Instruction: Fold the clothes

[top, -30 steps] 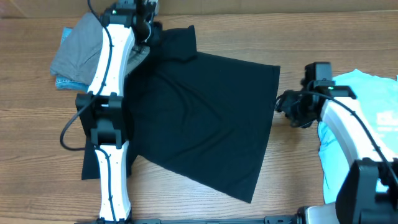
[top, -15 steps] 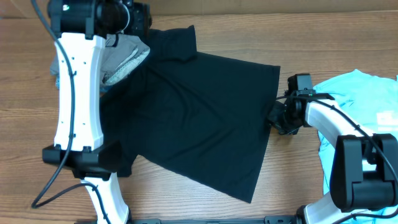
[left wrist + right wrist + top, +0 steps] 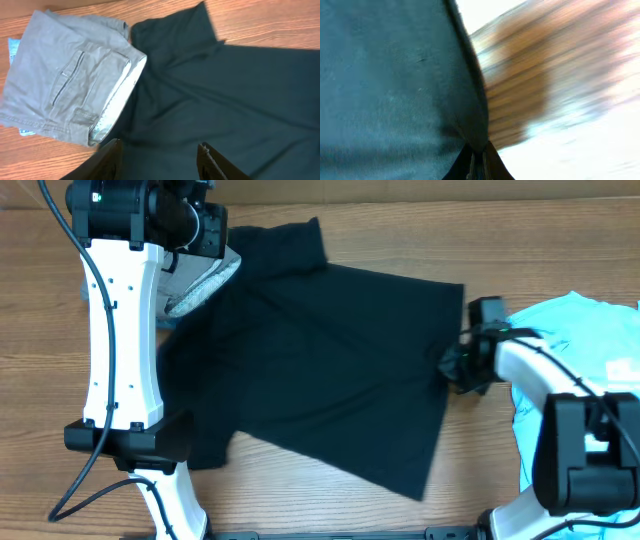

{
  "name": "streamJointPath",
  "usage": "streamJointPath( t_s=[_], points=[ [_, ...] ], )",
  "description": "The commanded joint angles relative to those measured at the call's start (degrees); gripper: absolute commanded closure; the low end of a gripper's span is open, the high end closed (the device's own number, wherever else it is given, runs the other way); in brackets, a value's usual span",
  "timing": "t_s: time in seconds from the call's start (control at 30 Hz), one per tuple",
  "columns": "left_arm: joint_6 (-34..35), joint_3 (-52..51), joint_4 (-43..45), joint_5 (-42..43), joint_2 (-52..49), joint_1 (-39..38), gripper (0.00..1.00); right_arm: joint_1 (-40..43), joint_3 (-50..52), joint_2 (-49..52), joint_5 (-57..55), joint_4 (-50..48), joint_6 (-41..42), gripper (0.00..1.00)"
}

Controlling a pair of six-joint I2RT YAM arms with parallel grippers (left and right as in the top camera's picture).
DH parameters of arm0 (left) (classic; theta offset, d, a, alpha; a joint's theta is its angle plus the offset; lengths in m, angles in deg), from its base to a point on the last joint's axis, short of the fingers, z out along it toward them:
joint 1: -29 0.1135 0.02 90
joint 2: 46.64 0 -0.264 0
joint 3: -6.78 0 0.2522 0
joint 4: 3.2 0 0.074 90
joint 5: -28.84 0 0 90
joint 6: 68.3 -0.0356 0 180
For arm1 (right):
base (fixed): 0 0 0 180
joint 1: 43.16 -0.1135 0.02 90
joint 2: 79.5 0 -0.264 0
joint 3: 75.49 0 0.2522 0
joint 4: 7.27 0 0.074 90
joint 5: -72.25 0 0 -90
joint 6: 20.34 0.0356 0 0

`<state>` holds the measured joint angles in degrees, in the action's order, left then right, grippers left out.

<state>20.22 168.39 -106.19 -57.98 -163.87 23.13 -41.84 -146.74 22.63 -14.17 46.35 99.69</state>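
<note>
Black cloth takes up most of the bench (image 3: 400,230): the black shirt (image 3: 320,370) lies spread flat but askew, one sleeve pointing up toward the far edge and its hem slanting down to the right. The right gripper (image 3: 455,365) sits at the shirt's right edge. In the blurred wrist view its fingers are pressed together with the cloth edge running between them, so it is clamped on that side of the black shirt (image 3: 395,75). Gripping at the edge rather than in the middle looks meant to drag the cloth square or carry that side over for a first fold. The left gripper (image 3: 160,144) hangs high above the shirt's upper left part with its fingers (image 3: 112,160) spread apart and nothing between them, probably raised for a clear look before it takes a corner of its own. Just beside that corner lies a folded grey garment (image 3: 65,85), touching the shirt's edge, with a strip of blue cloth (image 3: 14,47) showing beneath it. A light blue shirt (image 3: 590,340) waits at the right edge of the bench, apart from the black one. Folding proper seems barely begun.
</note>
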Motion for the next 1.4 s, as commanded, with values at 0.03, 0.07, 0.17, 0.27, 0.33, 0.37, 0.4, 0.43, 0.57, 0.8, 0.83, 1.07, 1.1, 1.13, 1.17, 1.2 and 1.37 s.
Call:
streamJointPath(
  t_s=[0.03, 0.07, 0.17, 0.27, 0.33, 0.37, 0.4, 0.43, 0.57, 0.8, 0.83, 1.07, 1.1, 1.13, 1.17, 1.2, 1.37],
  points=[
    [-0.7, 0.8, -1.5, -2.4, 1.7, 0.2, 0.47, 6.5, -4.9, 1.4, -6.1, 4.0, 1.3, 0.96],
    [-0.7, 0.8, -1.9, -2.6, 1.7, 0.2, 0.46, 7.3, -5.9, 1.4, -5.7, 5.1, 1.0, 0.96],
    [-0.7, 0.8, -3.1, -3.9, 1.7, 0.2, 0.46, 8.2, -8.4, 1.4, -3.7, 8.0, -2.4, 0.65],
    [0.5, 0.8, -4.4, -5.6, 1.8, 0.3, 0.46, 8.2, -10.6, 0.3, -4.1, 11.5, -2.4, 0.49],
    [1.7, 0.8, -5.7, -6.8, 1.8, 0.7, 0.46, 8.2, -11.6, -1.6, -4.0, 13.2, -2.4, 0.48],
    [2.4, 0.8, -6.6, -6.9, 1.8, 1.0, 0.46, 8.2, -12.0, -2.9, -3.9, 14.0, -2.4, 0.47],
    [3.3, 0.8, -7.6, -6.8, 1.9, 1.5, 0.48, 8.2, -12.5, -4.7, -3.8, 15.0, -2.5, 0.46],
    [3.9, 0.8, -7.6, -6.6, 2.1, 1.9, 0.52, 8.2, -13.0, -6.8, -3.2, 15.8, -3.5, 0.46],
    [5.6, 0.8, -7.6, -4.8, 5.2, 4.2, 0.54, 8.2, -14.4, -19.2, 2.1, 19.3, -6.3, 0.43],
    [6.9, -2.9, -7.6, -8.1, 14.1, 8.0, 0.39, 8.1, -14.5, -36.1, 7.7, 26.9, -5.8, 0.32],
    [7.7, -5.0, -7.6, -7.4, 15.2, 8.8, 0.38, 8.1, -14.5, -37.3, 7.7, 28.4, -5.8, 0.31],
    [10.5, -30.5, -7.5, -2.9, 18.9, 13.4, 0.47, 8.1, -13.1, -37.6, 7.8, 38.1, -4.2, 0.30],
    [10.5, -34.1, -7.3, -2.8, 18.9, 13.7, 0.49, 8.1, -12.4, -37.2, 8.1, 38.1, -4.2, 0.30],
    [10.5, -38.5, -6.5, -2.2, 18.9, 13.8, 0.52, 8.1, -11.3, -36.7, 8.4, 38.0, -3.7, 0.30],
    [10.3, -42.2, -5.8, -1.6, 18.9, 13.8, 0.56, 8.1, -10.4, -36.1, 8.6, 37.9, -3.1, 0.30],
    [10.1, -45.9, -4.8, -1.0, 18.9, 13.8, 0.60, 8.1, -9.4, -35.5, 8.7, 37.8, -2.7, 0.30],
    [7.3, -60.5, 0.7, 3.5, 19.1, 13.7, 0.66, 8.1, -4.6, -31.7, 9.8, 35.5, -2.8, 0.30]
  ],
)
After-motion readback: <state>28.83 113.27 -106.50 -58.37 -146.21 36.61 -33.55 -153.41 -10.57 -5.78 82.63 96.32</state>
